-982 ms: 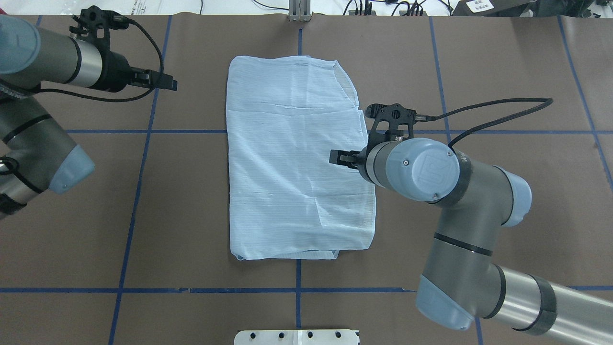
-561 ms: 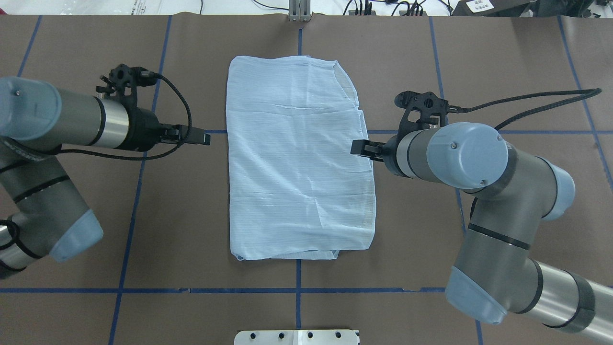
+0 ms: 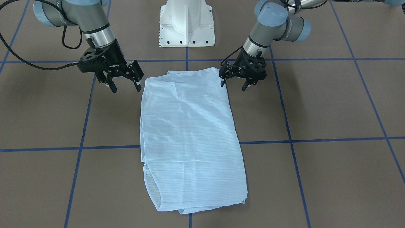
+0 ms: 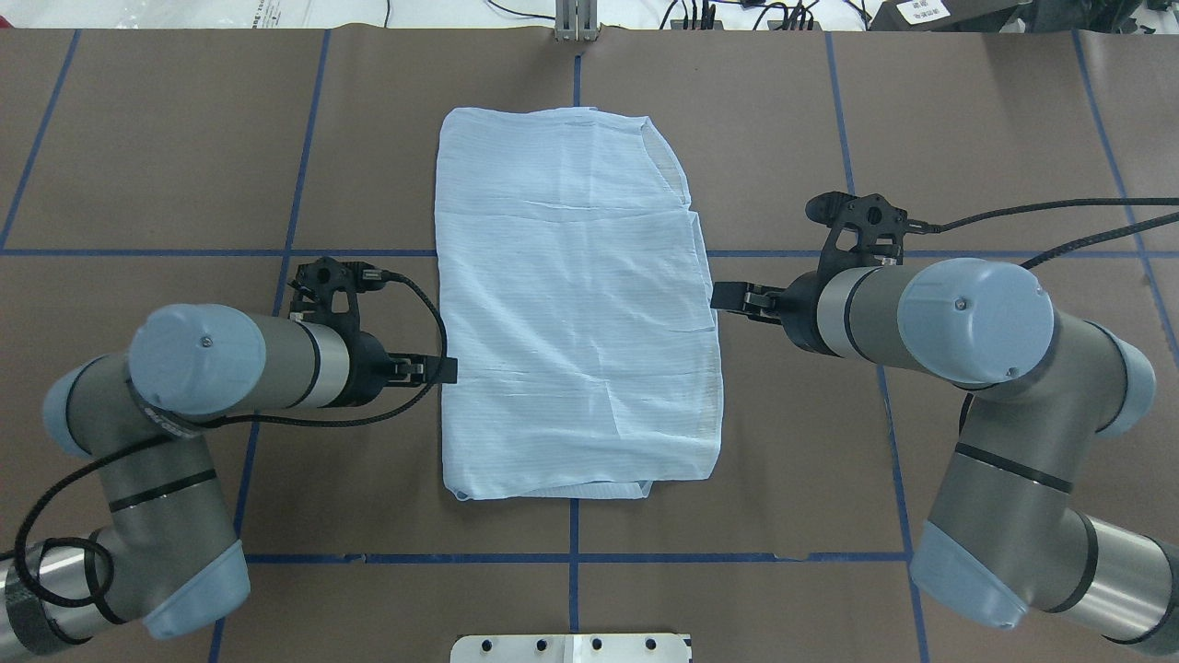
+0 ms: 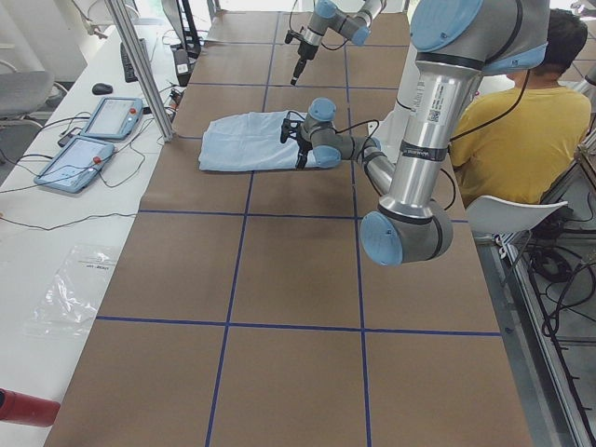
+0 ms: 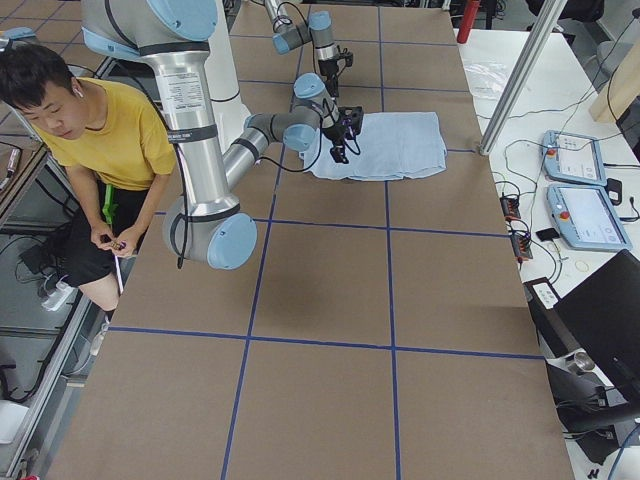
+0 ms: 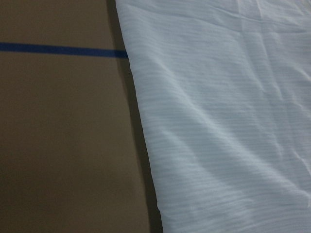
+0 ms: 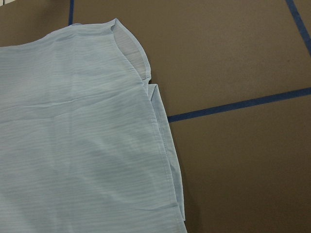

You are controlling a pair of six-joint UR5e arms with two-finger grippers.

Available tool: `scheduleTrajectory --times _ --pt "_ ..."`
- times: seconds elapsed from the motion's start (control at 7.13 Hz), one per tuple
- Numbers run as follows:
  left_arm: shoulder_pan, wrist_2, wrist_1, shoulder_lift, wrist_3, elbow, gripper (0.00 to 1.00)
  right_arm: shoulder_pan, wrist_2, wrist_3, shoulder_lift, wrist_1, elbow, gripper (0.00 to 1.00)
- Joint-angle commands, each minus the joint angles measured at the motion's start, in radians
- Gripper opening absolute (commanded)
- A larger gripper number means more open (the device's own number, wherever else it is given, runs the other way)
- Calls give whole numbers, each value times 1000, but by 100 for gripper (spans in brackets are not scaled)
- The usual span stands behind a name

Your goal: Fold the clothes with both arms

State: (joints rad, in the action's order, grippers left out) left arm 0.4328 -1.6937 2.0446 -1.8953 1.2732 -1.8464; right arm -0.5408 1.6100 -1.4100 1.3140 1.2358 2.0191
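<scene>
Two grippers, jaws apart: my left gripper point(image 3: 233, 86) and right gripper point(image 3: 125, 89) hang beside the shirt point(image 4: 571, 313), flat on the table point(image 4: 783, 138). I should go low and pinch both edges together, catching all layers.

Brown table point(image 4: 967, 120), blue tape grid point(image 4: 184, 251); folded light blue shirt point(image 4: 571, 304) flat at centre.

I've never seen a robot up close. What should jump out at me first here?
A pale blue shirt, folded into a long rectangle, lies flat in the middle of the brown table. The left hand and the right hand hang open at its opposite long edges, gripping nothing. A person in a yellow top sits just off the table's edge.
</scene>
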Motion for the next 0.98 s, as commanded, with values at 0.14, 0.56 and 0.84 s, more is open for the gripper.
scheduleTrajectory --times 0.14,0.56,0.84 --pt "-101 78 -110 -34 35 0 100 -1 1 0 4 -4 -2 100" --pt "-146 104 -112 -33 37 0 84 1 2 2 4 -4 -2 100" --pt "-151 105 -116 -33 37 0 44 1 2 0 4 -4 -5 100"
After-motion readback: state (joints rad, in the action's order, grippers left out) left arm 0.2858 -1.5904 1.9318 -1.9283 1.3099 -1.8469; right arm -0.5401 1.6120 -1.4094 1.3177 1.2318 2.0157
